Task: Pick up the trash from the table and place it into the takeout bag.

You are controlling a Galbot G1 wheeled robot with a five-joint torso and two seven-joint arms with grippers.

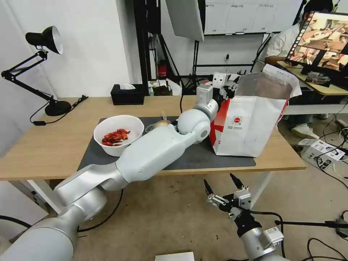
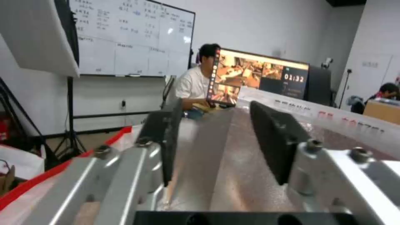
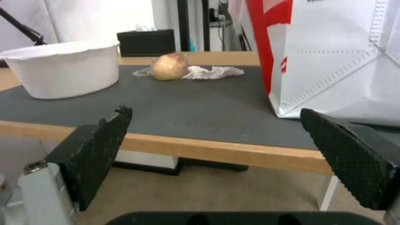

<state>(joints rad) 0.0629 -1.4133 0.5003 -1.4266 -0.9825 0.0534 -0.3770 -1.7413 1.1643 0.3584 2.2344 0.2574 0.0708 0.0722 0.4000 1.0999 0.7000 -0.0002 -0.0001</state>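
Note:
The takeout bag [image 1: 253, 123] stands open on the right end of the table [image 1: 43, 145], white and red with a foil lining [image 2: 217, 162]. My left arm reaches across the dark mat [image 1: 203, 156], and its gripper [image 1: 232, 84] is at the bag's rim, open with nothing between the fingers [image 2: 275, 137]. A white bowl of red shells [image 1: 117, 136] sits on the mat's left part. Beside the bowl [image 3: 62, 68] lie a knotted clear bag with a pale lump [image 3: 168, 66] and a crumpled tissue [image 3: 212, 72]. My right gripper [image 1: 219, 179] hangs open in front of the table's front edge.
A black tissue box [image 1: 127, 94] and a black desk lamp [image 1: 47, 40] stand at the table's back and left. To the right are a monitor [image 1: 322, 40] on another desk, a seated person, a box [image 1: 320, 150] and cables on the floor.

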